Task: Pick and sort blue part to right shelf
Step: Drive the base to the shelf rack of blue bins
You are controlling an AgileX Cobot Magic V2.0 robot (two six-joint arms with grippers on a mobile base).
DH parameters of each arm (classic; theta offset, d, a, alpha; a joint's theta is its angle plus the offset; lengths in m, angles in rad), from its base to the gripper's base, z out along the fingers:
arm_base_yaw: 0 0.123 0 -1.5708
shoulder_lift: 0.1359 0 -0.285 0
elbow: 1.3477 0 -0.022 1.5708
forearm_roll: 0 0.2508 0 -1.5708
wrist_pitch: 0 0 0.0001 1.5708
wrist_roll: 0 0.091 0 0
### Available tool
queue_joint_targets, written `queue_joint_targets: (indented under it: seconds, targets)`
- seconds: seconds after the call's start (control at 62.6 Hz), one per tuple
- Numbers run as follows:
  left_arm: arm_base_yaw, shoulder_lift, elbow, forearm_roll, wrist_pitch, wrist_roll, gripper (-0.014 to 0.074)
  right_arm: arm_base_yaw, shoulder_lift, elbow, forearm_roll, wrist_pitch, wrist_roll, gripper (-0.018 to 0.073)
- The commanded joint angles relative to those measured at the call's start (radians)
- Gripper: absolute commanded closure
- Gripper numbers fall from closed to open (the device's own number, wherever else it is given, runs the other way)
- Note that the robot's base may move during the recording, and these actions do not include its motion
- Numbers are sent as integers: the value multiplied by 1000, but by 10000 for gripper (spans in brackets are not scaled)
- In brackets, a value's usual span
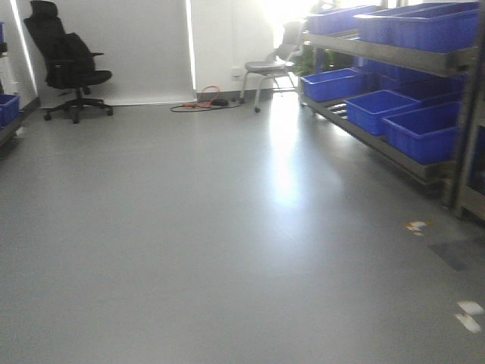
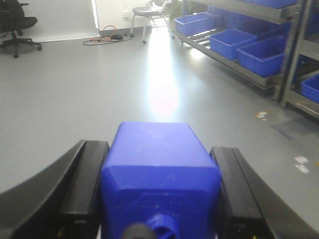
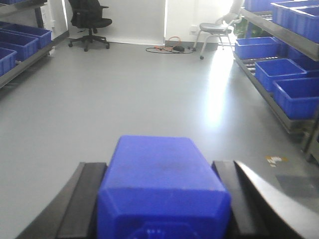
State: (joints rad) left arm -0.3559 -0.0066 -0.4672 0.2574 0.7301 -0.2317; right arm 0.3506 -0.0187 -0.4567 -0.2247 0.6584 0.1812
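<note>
The front-facing view shows a smooth grey floor (image 1: 212, 243) with a black swivel office chair (image 1: 68, 64) by the far wall and a grey metal-legged chair (image 1: 271, 70) near a tangle of orange and black cable (image 1: 201, 102). Along the right side stands a grey metal shelf rack (image 1: 402, 59) loaded with open blue plastic bins (image 1: 424, 129) on its tiers. Neither arm appears here.

In the left wrist view, the left pincer (image 2: 159, 149) is clamped on a blue moulded plastic part (image 2: 159, 169). Its black fingers (image 2: 92, 179) press against both sides of the block, which is held above the floor, with the rack ahead to the right.

In the right wrist view, the right pincer (image 3: 160, 167) grips a second blue plastic part (image 3: 162, 186) the same way, black fingers tight on either flank. The rack of bins runs along the right, well apart from the held block.
</note>
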Motion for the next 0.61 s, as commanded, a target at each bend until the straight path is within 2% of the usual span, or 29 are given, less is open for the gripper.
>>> queue_joint_targets:
  seconds: [0.0, 0.591]
  targets:
    - [-3, -11, -29, 7, -88, -10, 281, -3, -5, -30, -17, -96, -5, 295]
    - [-3, -11, -29, 7, -88, -10, 281, -3, -5, -30, -17, -97, -5, 295]
